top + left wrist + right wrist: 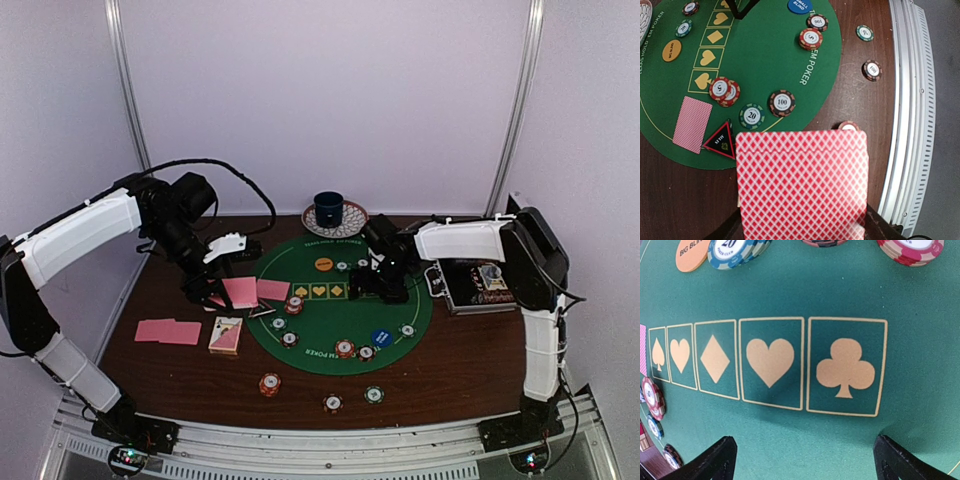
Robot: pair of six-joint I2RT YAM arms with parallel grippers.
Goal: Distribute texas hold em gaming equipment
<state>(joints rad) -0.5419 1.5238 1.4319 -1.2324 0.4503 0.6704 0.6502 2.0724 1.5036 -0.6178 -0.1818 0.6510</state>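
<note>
Dealing step, I reckon: left gripper (pixel 214 289) was clamped on a deck of pink-backed cards (pixel 802 185) above the green mat's (pixel 765 60) left edge. Right gripper (pixel 805 460) hung wide open, empty, over the mat's middle. Next move probably needed the right gripper to take a card from the deck.

5 suit boxes (pixel 772 362) under right claw (pixel 805 460) free; poker chips (pixel 910 249) close around; card (pixel 692 124) beside spade end.

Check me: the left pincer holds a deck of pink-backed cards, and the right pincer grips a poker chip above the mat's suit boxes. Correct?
Not quite. The right pincer grips nothing: the right wrist view shows its jaws wide open and empty above the suit boxes of the green mat. The left pincer does hold a deck of pink-backed cards.
</note>
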